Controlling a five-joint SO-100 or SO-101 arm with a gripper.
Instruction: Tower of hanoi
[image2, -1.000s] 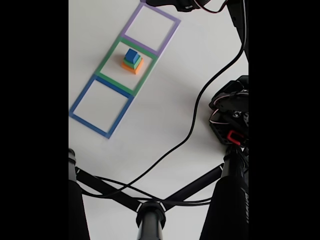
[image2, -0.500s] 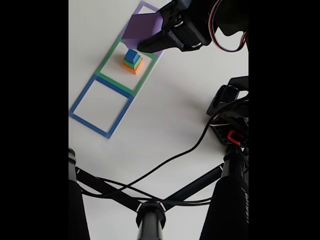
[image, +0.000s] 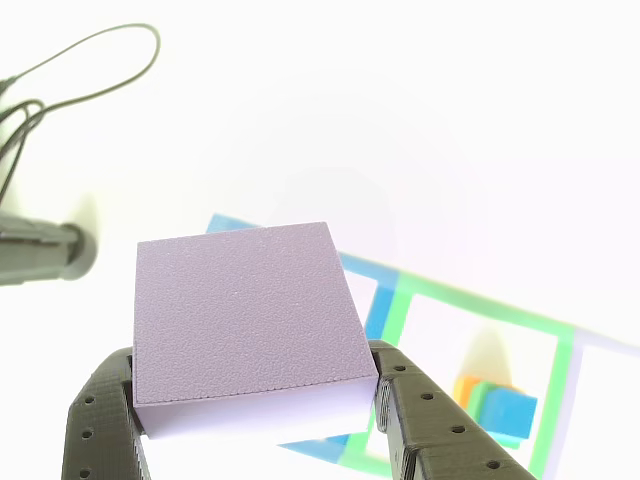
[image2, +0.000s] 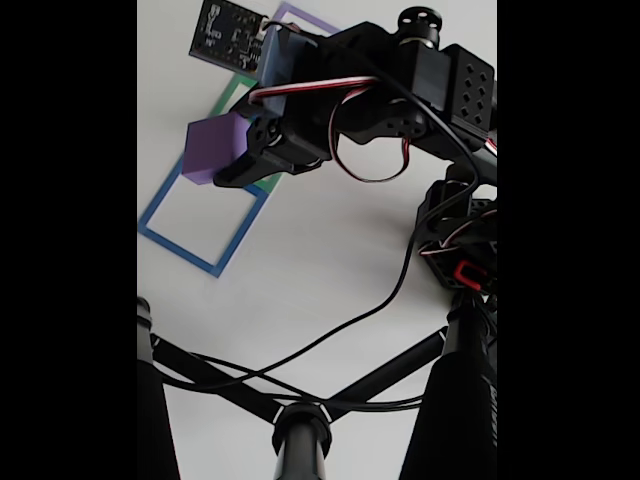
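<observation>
White counter (image2: 330, 260), three taped square outlines in a row: your gripper (image: 255, 420) is closed on the purple cube (image: 245, 315), one finger pressed to each side, carrying it clear of the surface. In the fixed view that cube (image2: 215, 148) hangs above the far edge of the blue outline (image2: 200, 225), likely so it can be set down there as the widest base. Below and to the gripper's right in the other view, the blue-green-orange stack (image: 497, 408) sits inside the green outline (image: 480, 305), probably awaiting transfer.
</observation>
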